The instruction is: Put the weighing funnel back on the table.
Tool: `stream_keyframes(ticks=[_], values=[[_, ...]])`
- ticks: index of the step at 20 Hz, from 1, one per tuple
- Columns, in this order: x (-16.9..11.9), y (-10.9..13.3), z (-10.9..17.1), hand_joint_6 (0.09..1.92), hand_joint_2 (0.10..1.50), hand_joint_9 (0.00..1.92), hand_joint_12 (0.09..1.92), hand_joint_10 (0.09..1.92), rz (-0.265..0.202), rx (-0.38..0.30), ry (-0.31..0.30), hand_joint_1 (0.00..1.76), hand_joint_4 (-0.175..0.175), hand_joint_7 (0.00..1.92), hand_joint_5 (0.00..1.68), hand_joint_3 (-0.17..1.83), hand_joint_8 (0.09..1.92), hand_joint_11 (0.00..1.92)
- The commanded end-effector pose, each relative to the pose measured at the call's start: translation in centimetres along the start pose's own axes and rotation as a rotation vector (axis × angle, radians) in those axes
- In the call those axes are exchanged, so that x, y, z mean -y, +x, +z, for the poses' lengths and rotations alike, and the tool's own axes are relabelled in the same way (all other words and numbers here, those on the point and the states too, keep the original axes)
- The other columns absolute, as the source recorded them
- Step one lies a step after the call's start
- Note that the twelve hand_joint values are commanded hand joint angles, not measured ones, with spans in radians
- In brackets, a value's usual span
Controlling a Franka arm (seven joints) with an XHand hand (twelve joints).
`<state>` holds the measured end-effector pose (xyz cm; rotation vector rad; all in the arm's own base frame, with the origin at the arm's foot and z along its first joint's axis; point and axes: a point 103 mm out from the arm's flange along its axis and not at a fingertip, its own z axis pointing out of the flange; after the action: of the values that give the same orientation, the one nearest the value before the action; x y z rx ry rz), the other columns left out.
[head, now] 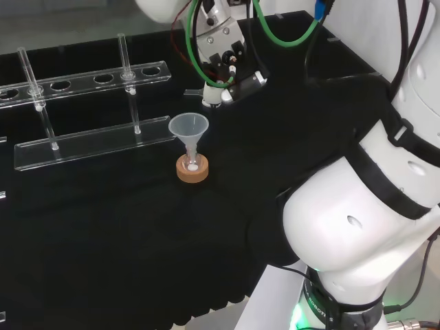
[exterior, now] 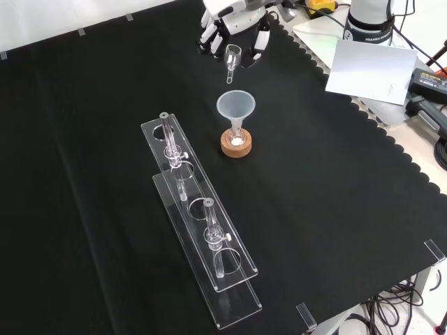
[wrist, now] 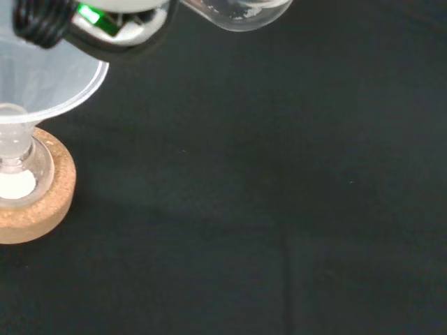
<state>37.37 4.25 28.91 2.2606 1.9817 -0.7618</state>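
Hand [exterior: 234, 19] is off the cloth at the front view's top, fingers curled in and pinching the upper end of the weighing funnel [exterior: 232, 58]. Its stem hangs down, near and just beyond the funnel [exterior: 236, 106] standing in a flask on the cork ring [exterior: 236, 146]. The piece is judged light, stiff, thin-walled, slick and breakable, so it is best held by the wide scoop body, not the stem, and laid low on bare cloth [exterior: 314, 181].

hand [head: 221, 65] hangs above black cloth [head: 124, 240], beyond funnel [head: 188, 127], apart from it. funnel stem sits in small flask [head: 193, 163] on cork ring [head: 192, 174]. clear tube rack [head: 89, 141] left, white arm links [head: 357, 206] right.
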Motion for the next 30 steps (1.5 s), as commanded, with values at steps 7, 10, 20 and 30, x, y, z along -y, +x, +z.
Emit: stream_keyframes(ticks=[7, 10, 20, 30], values=[[-1.5, -2.0, 0.7, 0.76, 0.73, 1.01, 0.98, 0.23, 0.014, -0.075, -0.003, 1.1, 0.175, 0.61, 1.2, 0.56, 0.64, 0.86], [-2.7, -2.6, 0.5, 0.76, 0.73, 1.01, 0.98, 0.23, 0.016, -0.079, -0.01, 1.1, 0.175, 0.61, 1.2, 0.56, 0.64, 0.86], [-8.5, -4.0, -0.1, 0.76, 0.73, 1.01, 0.99, 0.23, 0.018, -0.065, -0.019, 1.1, 0.175, 0.6, 1.2, 0.56, 0.64, 0.85], [-13.2, -4.9, 1.9, 0.76, 0.73, 1.01, 0.99, 0.23, 0.018, -0.041, 0.028, 1.1, 0.175, 0.6, 1.2, 0.56, 0.64, 0.85]])
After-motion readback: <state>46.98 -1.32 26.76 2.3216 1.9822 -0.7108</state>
